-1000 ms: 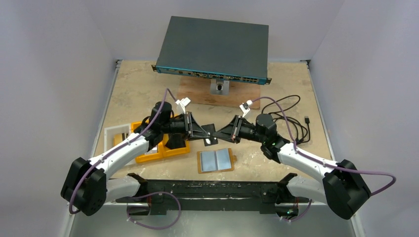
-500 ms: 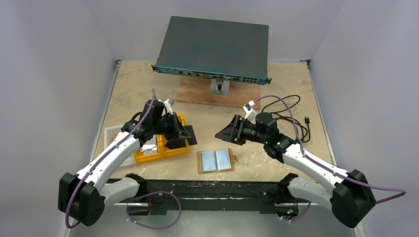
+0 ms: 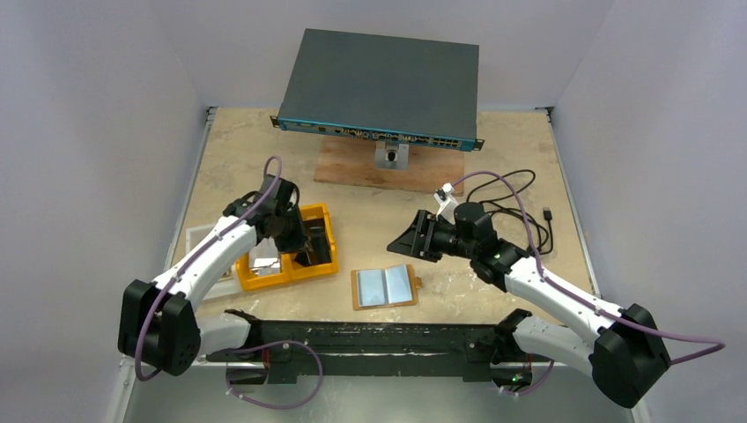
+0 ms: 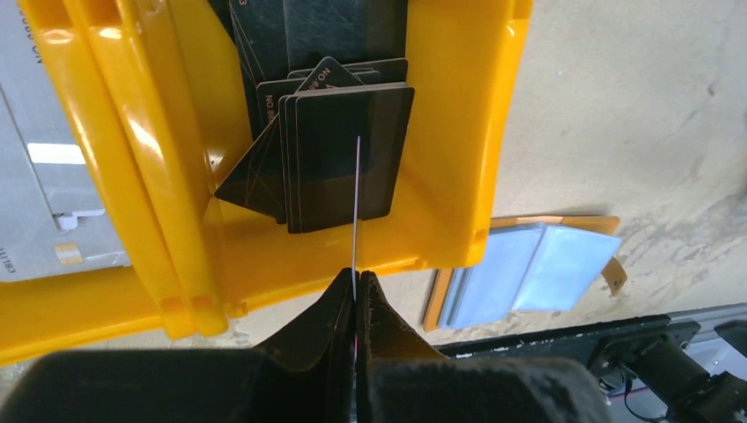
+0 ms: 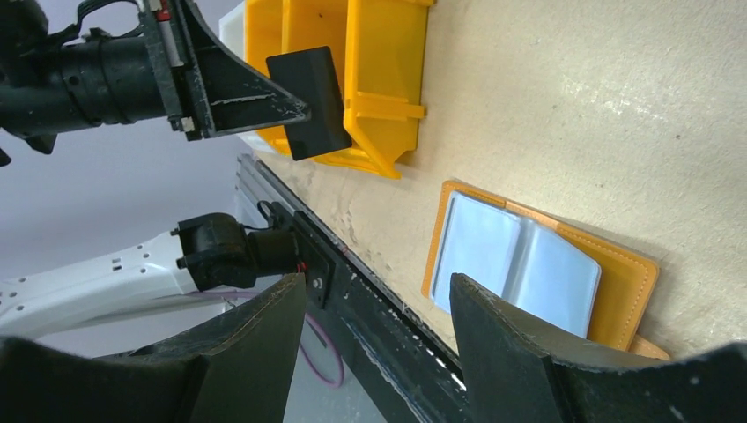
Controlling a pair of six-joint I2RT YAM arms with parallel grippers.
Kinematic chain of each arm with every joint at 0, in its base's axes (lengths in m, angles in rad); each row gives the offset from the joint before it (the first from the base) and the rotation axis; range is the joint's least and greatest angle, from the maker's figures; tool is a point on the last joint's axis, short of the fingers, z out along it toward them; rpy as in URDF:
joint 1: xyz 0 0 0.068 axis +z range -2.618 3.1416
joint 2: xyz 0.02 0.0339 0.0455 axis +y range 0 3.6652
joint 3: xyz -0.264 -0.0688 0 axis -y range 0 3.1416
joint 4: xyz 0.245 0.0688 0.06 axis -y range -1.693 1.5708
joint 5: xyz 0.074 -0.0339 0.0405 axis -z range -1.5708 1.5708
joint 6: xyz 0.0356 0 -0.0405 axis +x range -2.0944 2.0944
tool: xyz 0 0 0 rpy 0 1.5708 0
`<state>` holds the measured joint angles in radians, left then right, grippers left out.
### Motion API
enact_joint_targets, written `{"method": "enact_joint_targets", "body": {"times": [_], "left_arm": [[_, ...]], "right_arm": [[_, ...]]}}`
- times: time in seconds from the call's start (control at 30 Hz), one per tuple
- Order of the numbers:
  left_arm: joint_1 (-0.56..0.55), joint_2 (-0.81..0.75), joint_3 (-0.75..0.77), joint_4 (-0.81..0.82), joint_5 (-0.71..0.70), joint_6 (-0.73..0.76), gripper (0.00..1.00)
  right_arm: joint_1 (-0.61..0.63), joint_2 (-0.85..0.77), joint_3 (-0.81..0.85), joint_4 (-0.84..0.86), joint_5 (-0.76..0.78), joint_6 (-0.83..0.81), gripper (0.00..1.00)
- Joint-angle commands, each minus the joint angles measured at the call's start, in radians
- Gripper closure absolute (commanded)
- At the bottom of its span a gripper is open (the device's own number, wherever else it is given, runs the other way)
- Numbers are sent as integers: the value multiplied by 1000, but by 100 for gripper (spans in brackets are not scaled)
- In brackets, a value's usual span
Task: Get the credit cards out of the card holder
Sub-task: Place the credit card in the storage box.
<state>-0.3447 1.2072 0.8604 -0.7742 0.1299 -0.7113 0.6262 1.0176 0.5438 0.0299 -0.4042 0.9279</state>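
Left gripper's (image 4: pixel 355 286) card (image 5: pixel 308 101), seemingly over tray (image 4: pixel 132 132)

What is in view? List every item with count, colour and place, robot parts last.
network switch: one, dark grey with teal front, far centre, raised over a wooden board
cable: one, black, far right
table: one, beige
tray: one, yellow-orange, near left
white box: one, left of the tray
stacked cards: several, dark, in a tray compartment
black card: one, held over the tray
card holder: one, tan, lying open, near centre
left end effector: shut on the black card
right end effector: open, empty, near the card holder
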Motion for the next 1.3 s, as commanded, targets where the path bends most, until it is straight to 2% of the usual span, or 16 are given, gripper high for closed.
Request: {"method": "enact_joint_targets", "body": {"times": [0.0, 0.17, 0.4, 0.57, 0.8, 0.9, 1.1, 1.27], "left_arm": [[7, 59, 28, 71, 18, 33, 100], [7, 111, 20, 139, 62, 40, 99], [10, 167, 15, 168, 61, 45, 87], [13, 160, 19, 139, 20, 49, 72], [15, 70, 34, 70, -47, 57, 55], [15, 28, 46, 42, -54, 71, 51], [-4, -53, 39, 23, 5, 81, 49], [-93, -108, 18, 18, 20, 56, 49]], "right_arm": [[-1, -30, 15, -5, 28, -39, 39], [-1, -36, 6, -4, 33, -43, 39], [-1, -40, 8, -25, 71, -57, 39], [-1, -34, 11, -28, 84, -62, 39], [1, -30, 16, -78, 110, -79, 38], [13, -25, 22, -107, 142, -94, 38], [126, 19, 54, -143, 265, -94, 38], [259, 116, 100, -183, 395, -75, 40]]}}
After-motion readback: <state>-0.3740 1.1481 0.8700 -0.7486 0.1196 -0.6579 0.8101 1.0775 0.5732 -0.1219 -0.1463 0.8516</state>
